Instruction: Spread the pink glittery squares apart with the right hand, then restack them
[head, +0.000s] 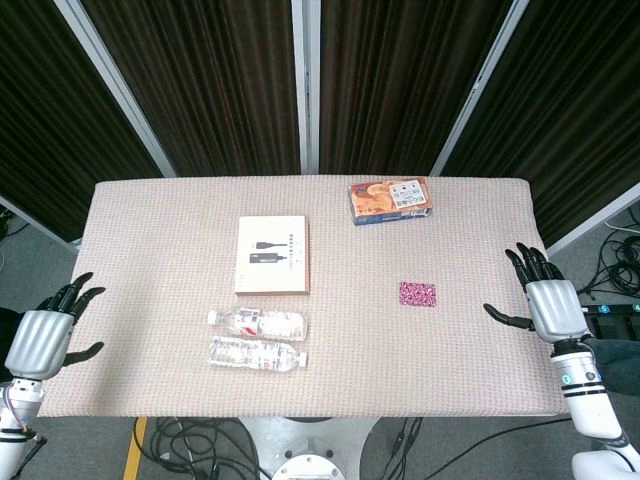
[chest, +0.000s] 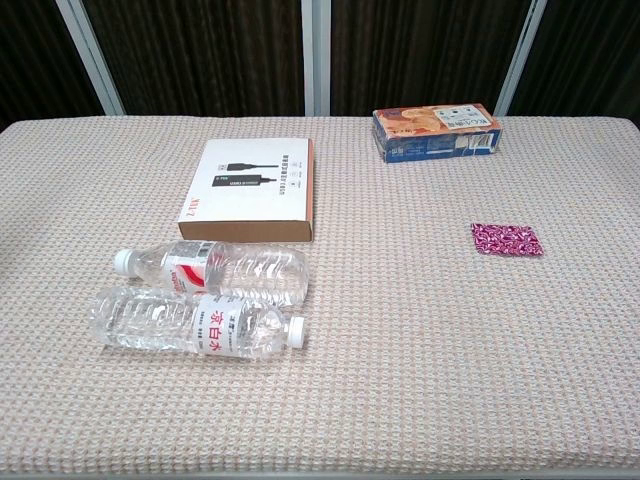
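Both hands spread and empty at opposite table edges, head view.

Right hand (head: 551, 306), silver-backed with black fingers, palm down at the table's 3 o'clock edge, fingers fanned wide toward 12 o'clock, thumb out toward 9 o'clock, holding nothing. Left hand (head: 42, 340) at the 8 o'clock edge, fingers likewise apart, empty. Stack of pink glittery squares (head: 417, 294), seen as one small flat sparkling magenta rectangle, flat on the beige waffle-textured table cover (head: 470, 370). Stack at 9 o'clock from the right hand, apart from it, untouched; outside the hand's reach of fingertips.
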